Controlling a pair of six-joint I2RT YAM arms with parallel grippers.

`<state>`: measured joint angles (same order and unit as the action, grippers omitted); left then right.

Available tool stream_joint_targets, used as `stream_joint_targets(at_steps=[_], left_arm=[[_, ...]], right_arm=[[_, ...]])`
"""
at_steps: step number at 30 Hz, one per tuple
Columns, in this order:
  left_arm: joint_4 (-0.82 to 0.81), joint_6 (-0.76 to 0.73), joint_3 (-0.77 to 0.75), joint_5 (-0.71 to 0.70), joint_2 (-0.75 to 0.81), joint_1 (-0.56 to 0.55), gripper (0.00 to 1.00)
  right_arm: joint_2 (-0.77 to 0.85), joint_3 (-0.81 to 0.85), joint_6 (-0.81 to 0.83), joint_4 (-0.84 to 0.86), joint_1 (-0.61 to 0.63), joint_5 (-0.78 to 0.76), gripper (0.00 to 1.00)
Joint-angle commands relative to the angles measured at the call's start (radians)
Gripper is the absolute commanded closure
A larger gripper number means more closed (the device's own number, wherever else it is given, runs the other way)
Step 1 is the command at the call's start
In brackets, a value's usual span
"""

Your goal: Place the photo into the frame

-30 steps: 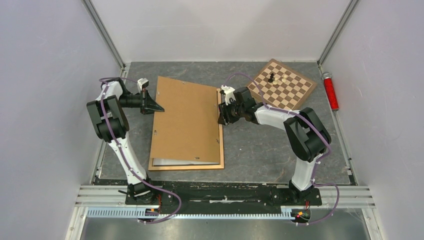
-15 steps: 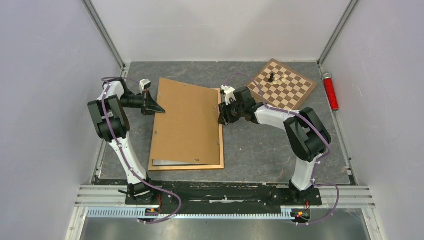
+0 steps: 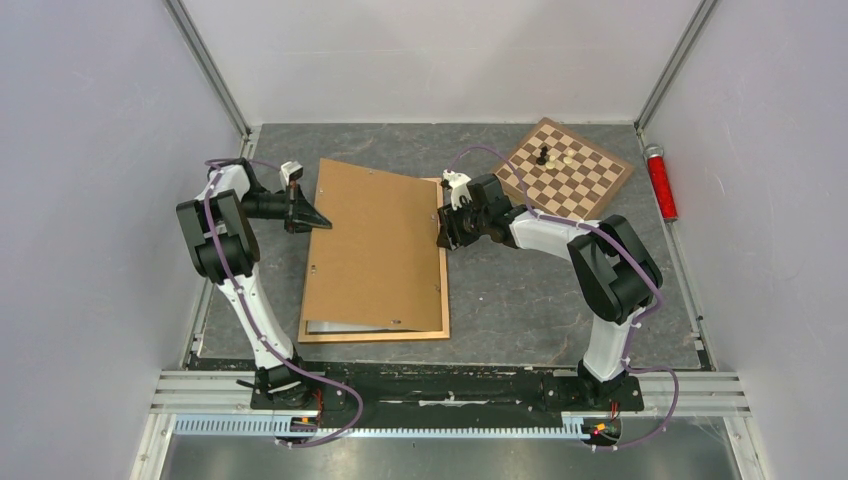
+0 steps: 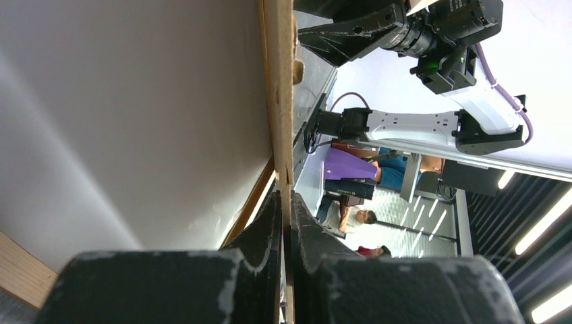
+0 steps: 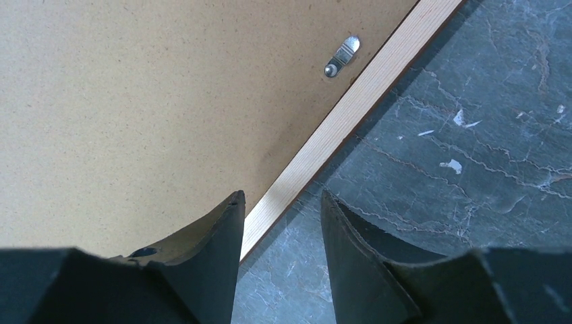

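Observation:
The light-wood frame [image 3: 443, 300] lies flat on the left half of the table. The photo [image 3: 335, 325] rests inside it with its white back up; a strip shows at the near end, and the left wrist view shows more of the photo [image 4: 135, 115]. A brown backing board [image 3: 375, 245] slants over both. My left gripper [image 3: 322, 220] is shut on the board's left edge [image 4: 278, 101] and holds it raised. My right gripper [image 3: 441, 240] hangs open over the frame's right rail [image 5: 351, 115], one finger above the board [image 5: 168, 88], the other above the table.
A chessboard [image 3: 570, 185] with a few pieces lies at the back right. A red cylinder [image 3: 661, 182] rests by the right wall. A metal turn clip [image 5: 340, 57] sits on the board near the frame's rail. White walls close in the table.
The left gripper has shifted slightly toward the near right with the board's edge in it, nudging the board. The right arm has not moved.

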<state>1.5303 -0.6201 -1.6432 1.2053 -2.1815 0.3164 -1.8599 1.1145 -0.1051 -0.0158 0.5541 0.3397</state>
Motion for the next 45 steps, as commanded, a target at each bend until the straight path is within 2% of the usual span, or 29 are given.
stream_joint_targets(at_steps=[1, 5, 9, 15, 21, 25, 28, 33, 45], left_arm=[[0.116, -0.032, -0.004, 0.055, -0.011, -0.010, 0.98], [0.116, -0.042, -0.015, 0.038, -0.033, -0.009, 0.94], [0.117, -0.046, -0.025, 0.027, -0.050, -0.010, 0.85], [0.113, -0.045, -0.044, 0.006, -0.061, -0.010, 0.65], [0.039, 0.026, -0.024, -0.052, -0.030, -0.008, 0.56], [-0.120, 0.165, 0.027, -0.162, 0.037, -0.007, 0.52], [-0.181, 0.226, 0.049, -0.232, 0.080, -0.008, 0.47], [-0.231, 0.282, 0.053, -0.318, 0.113, -0.008, 0.44], [-0.237, 0.303, 0.018, -0.380, 0.095, -0.043, 0.43]], right_arm=[[0.036, -0.006, -0.001, 0.027, -0.002, -0.010, 0.52], [0.037, -0.007, -0.001, 0.027, -0.002, -0.009, 0.52], [0.037, -0.006, 0.000, 0.027, -0.002, -0.009, 0.52], [0.036, -0.007, 0.000, 0.027, -0.002, -0.010, 0.52], [0.038, -0.007, 0.001, 0.027, -0.002, -0.010, 0.52], [0.044, -0.011, 0.000, 0.027, -0.002, -0.009, 0.52], [0.046, -0.012, -0.002, 0.027, -0.001, -0.007, 0.52], [0.047, -0.012, -0.007, 0.028, -0.002, -0.001, 0.52], [0.060, -0.024, -0.002, 0.033, -0.002, -0.003, 0.52]])
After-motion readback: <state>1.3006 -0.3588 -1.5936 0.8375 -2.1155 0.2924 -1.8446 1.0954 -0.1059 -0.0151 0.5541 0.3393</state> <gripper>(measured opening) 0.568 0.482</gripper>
